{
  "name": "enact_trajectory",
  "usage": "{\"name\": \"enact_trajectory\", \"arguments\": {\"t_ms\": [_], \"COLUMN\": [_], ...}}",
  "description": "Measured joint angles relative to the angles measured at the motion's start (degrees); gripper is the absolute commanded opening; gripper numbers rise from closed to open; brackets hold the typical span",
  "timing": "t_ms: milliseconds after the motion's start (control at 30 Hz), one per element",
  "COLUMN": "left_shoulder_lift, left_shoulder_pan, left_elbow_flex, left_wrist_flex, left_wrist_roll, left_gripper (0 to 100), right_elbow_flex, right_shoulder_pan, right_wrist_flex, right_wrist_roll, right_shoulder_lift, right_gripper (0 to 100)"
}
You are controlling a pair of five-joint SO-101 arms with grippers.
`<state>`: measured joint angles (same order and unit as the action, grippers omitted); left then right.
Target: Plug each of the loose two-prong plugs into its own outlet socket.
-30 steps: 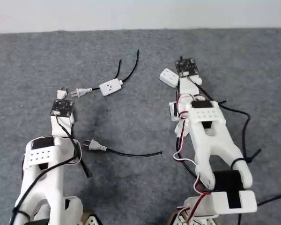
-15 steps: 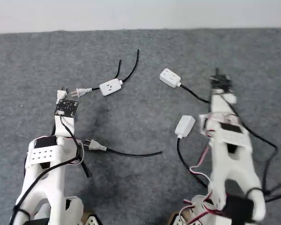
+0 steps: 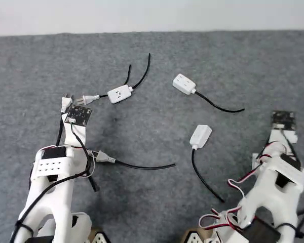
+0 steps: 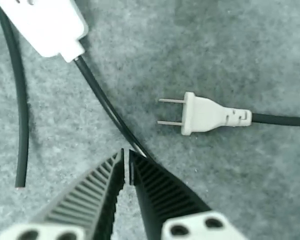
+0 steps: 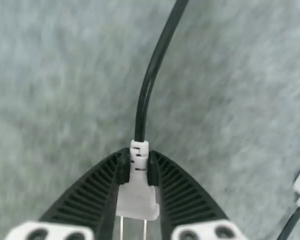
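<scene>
My left gripper [image 4: 126, 156] is shut with nothing held, its tips touching a black cable [image 4: 102, 100] on the carpet. That cable runs from a white socket [image 4: 45, 25]. A loose white two-prong plug [image 4: 205, 114] lies flat just beyond the tips. In the high view this gripper [image 3: 67, 103] sits beside a plug [image 3: 86, 99] and a socket [image 3: 120, 93]. A second plug [image 3: 104, 158] lies next to the left arm. My right gripper [image 5: 137, 195] is shut on a white plug [image 5: 138, 190], prongs toward the camera. The right arm [image 3: 282, 121] stands at the far right.
Two more white sockets lie mid-table: one at the back [image 3: 184, 84] with a black cable, one nearer [image 3: 200, 135] whose cable curls toward the front. Grey carpet [image 3: 157, 126] covers the table. A pale wall [image 3: 152, 15] borders the far edge.
The right arm swung from beside the back socket to the far right, uncovering the nearer socket. The left gripper crept right toward the plug next to the left arm.
</scene>
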<state>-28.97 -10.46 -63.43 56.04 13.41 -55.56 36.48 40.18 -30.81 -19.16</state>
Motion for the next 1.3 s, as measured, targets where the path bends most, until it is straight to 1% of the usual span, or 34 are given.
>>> {"name": "enact_trajectory", "arguments": {"t_ms": [133,167,333,533,700,733,800,1000,1100,1200,1300], "left_shoulder_lift": [0.0,0.0,0.0,0.0,0.0,0.0,0.0,0.26,0.26,2.11,8.35], "left_shoulder_pan": [-0.18,-0.18,-0.18,-0.18,-0.18,-0.18,-0.18,-0.18,0.0,2.55,6.68], "left_elbow_flex": [0.0,0.0,0.0,0.0,0.0,0.0,0.0,0.0,0.0,0.35,4.22], "left_wrist_flex": [0.0,0.0,0.0,0.0,0.0,0.0,0.0,0.0,0.0,1.23,2.29], "left_wrist_roll": [-0.18,-0.18,-0.18,0.88,1.93,2.02,2.02,2.02,2.02,2.02,-1.05], "left_gripper": [2,2,2,2,2,2,2,1,1,1,1], "right_elbow_flex": [0.0,0.0,3.6,9.41,10.46,10.46,10.73,13.89,16.26,19.34,22.68], "right_shoulder_pan": [2.02,2.46,3.52,3.69,3.6,3.25,2.37,1.76,1.76,1.23,-0.18], "right_wrist_flex": [2.29,2.29,3.34,10.46,10.9,10.9,10.81,9.14,11.25,16.26,21.71], "right_wrist_roll": [-3.08,-3.43,-3.78,-4.13,-4.13,-4.13,-4.13,-4.13,-4.22,-3.96,-2.11], "right_shoulder_lift": [0.79,1.85,8.62,11.43,11.78,12.22,13.89,18.73,20.04,18.9,13.71], "right_gripper": [13.0,14.1,9.9,9.1,8.8,7.6,0.9,0.8,0.8,0.8,0.8]}}
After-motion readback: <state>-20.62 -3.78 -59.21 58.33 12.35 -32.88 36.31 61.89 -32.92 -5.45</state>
